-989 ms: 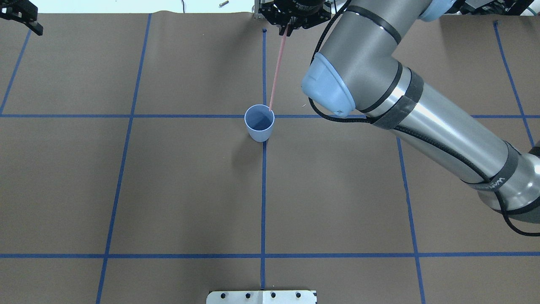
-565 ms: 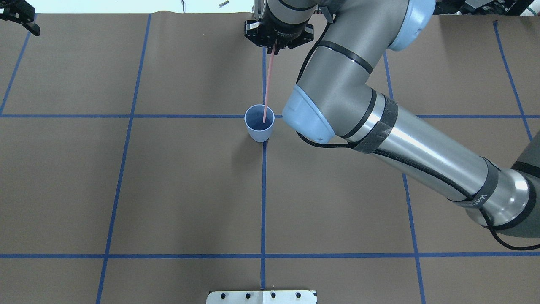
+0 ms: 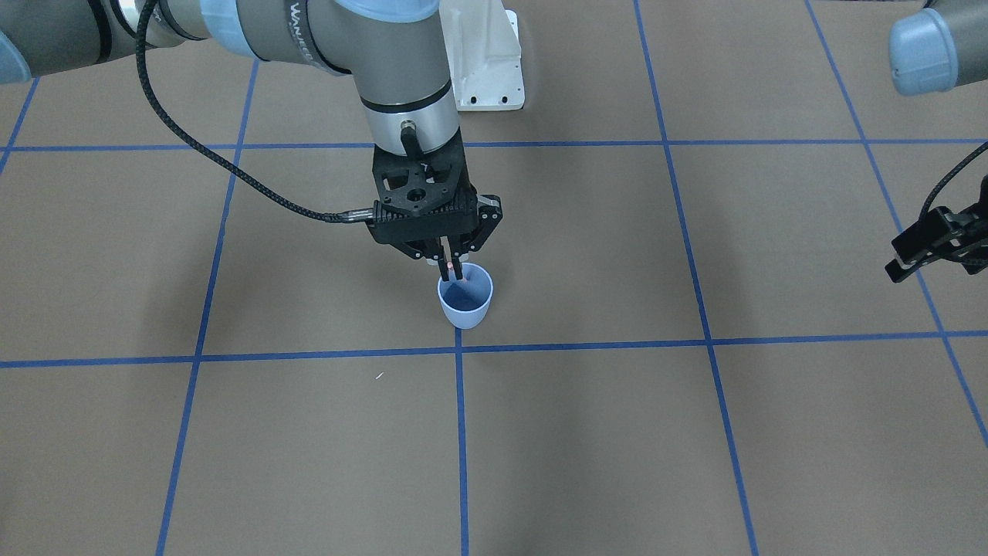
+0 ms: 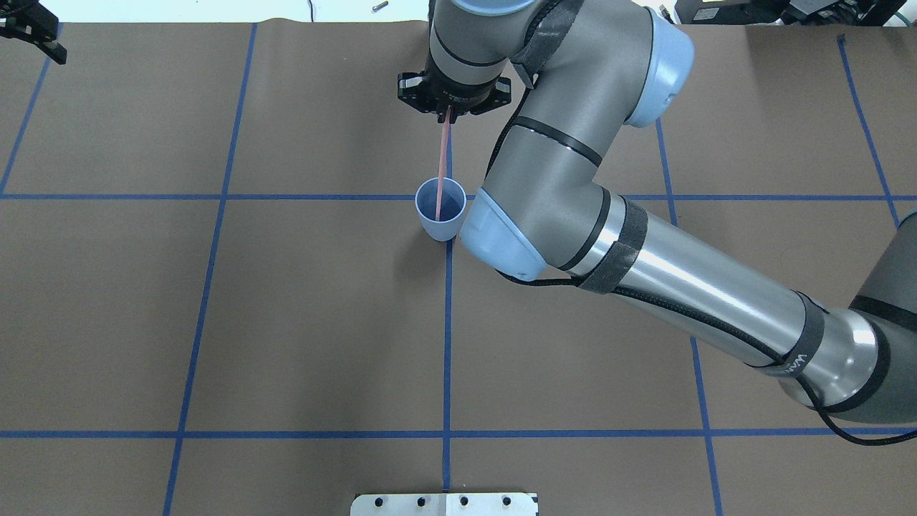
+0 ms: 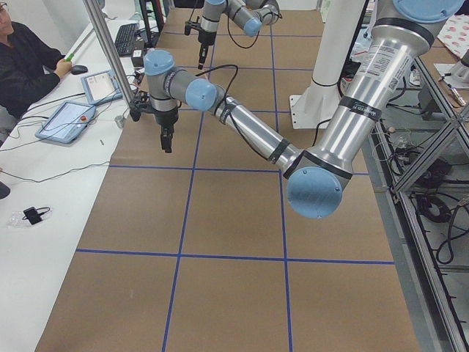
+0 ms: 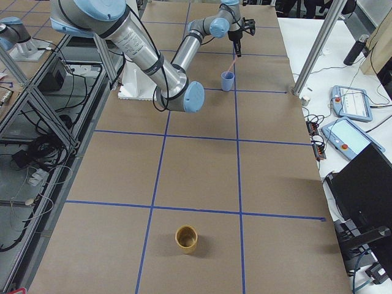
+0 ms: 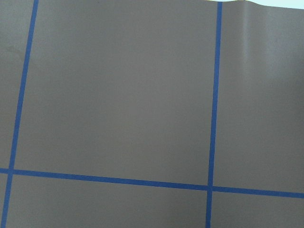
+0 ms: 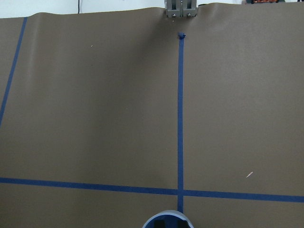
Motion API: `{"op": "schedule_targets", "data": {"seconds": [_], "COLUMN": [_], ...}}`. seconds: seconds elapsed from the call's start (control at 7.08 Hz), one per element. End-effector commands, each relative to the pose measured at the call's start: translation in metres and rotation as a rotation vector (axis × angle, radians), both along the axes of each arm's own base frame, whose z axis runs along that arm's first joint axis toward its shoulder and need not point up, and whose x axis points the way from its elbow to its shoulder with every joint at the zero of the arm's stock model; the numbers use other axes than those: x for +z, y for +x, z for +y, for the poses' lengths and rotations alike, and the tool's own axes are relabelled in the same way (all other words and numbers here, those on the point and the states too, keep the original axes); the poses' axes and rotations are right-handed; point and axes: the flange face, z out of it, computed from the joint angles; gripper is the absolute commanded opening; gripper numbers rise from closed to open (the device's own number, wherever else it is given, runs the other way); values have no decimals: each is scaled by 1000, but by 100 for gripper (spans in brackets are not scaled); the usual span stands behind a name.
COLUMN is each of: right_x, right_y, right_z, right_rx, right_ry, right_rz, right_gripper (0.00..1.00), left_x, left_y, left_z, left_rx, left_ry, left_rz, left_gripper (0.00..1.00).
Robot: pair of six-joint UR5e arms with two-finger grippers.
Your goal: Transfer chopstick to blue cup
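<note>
Far off in the overhead view's upper left corner, the left pincer (image 4: 36, 37) hangs above the brown-papered tabletop (image 4: 215, 322), well apart from everything else. Whether its fingers are spread or closed I cannot tell. Toward the middle, the blue cup (image 4: 434, 229) stands upright where two blue tape lines (image 4: 448, 344) cross. The chopstick (image 4: 442, 165) dips into its mouth, with its lower end inside the rim, toward the cup's left side in that view. Whether the tip touches the bottom cannot be told. From there the salmon-pink stick rises, only slightly tilted, to the right pincer (image 4: 448, 115). That pincer is clenched on the stick's upper end, so the stick hangs straight below it and the cup sits under both. Seen from across the table, the same pincer hovers well above the cup's rim on the robot's side, and only a pink speck of the stick shows between its closed fingers. Further right, the right arm (image 4: 680, 287) sweeps in from the overhead view's right edge. Its pale blue joint cap appears just beside the cup.
</note>
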Motion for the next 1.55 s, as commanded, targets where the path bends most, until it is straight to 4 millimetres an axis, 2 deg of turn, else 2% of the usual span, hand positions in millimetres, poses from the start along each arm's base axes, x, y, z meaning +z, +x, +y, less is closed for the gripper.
{"op": "schedule_targets", "data": {"seconds": [0.0, 0.14, 0.28, 0.42, 0.57, 0.71, 0.85, 0.99, 1.13, 1.27, 1.41], "right_x": [11, 10, 6, 5, 29, 85, 163, 235, 321, 392, 446], "right_y": [-11, -4, 21, 73, 137, 196, 242, 306, 382, 425, 457], "right_z": [5, -1, -16, -46, -74, -83, -96, -107, -102, -82, -59], "right_rx": [16, 23, 20, 9, 3, 5, -7, -71, -160, -192, -192], "right_ry": [15, 13, -12, -62, -153, -182, -191, -146, -82, -116, -192], "right_rz": [-37, -39, -62, -113, -132, -108, -14, 101, 197, 230, 187], "right_gripper": [100, 100, 100, 100, 100, 100, 100, 100, 100, 100, 100], "left_x": [1, 1, 2, 2, 6, 25, 36, 58, 75, 94, 115], "left_y": [1, 0, 0, -1, -3, -5, -12, -23, -52, -72, -99], "left_z": [0, 0, 0, 0, 1, 8, 12, 19, 24, 32, 39], "left_rx": [1, 0, 0, -2, -4, 10, 54, 68, 79, 110, 131], "left_ry": [-3, -7, -10, -10, -11, -14, 22, 19, 44, 71, 93], "left_rz": [1, 0, -1, -1, -4, -9, -24, -37, -46, -63, -82], "left_gripper": [98, 98, 98, 98, 98, 98, 98, 98, 98, 98, 98]}}
